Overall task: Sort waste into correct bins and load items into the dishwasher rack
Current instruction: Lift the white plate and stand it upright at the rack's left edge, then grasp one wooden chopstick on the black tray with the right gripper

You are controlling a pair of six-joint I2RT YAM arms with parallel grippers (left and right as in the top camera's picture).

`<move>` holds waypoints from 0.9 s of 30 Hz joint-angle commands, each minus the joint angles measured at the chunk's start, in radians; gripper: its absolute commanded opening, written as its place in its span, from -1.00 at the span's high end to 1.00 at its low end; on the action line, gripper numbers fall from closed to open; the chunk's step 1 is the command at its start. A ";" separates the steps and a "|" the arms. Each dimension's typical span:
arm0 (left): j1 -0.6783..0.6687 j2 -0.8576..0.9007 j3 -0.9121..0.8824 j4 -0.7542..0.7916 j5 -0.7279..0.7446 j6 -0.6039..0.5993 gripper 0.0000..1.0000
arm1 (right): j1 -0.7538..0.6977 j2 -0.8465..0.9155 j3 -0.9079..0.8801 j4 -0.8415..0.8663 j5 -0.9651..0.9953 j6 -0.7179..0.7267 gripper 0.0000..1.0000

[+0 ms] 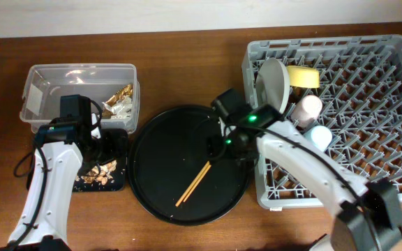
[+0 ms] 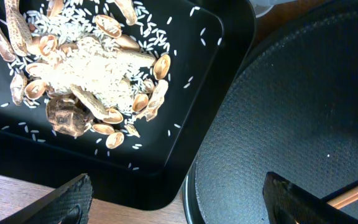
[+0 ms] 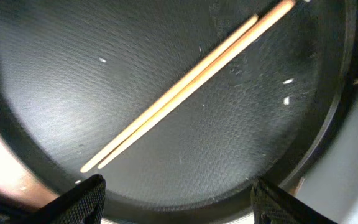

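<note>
Chopstick pickup: the pair of wooden chopsticks (image 3: 188,86) lies on the large round black tray (image 1: 159,139); the right gripper (image 3: 178,198), wide and empty above it, must pinch both.

A dark brown, wood-grained worktop (image 1: 187,63) filled nearly the whole overhead view. Along its far edge ran a pale, plain off-white wall (image 1: 117,14), evenly lit.

We count two chopsticks (image 1: 193,183), one plate (image 1: 271,84), one yellow bowl (image 1: 303,77). We see one pink cup (image 1: 307,108), one blue cup (image 1: 319,137).
</note>
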 commanded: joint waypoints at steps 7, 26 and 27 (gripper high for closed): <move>0.004 -0.019 0.004 -0.001 0.004 -0.006 -0.74 | 0.062 0.238 -0.015 0.045 0.032 0.152 -0.45; 0.004 -0.019 0.004 -0.001 0.004 -0.006 -0.74 | 0.062 0.291 -0.017 0.045 0.231 0.287 -0.42; 0.004 -0.019 0.004 -0.001 0.004 -0.006 -0.74 | 0.061 0.291 -0.017 0.032 0.232 0.287 -0.42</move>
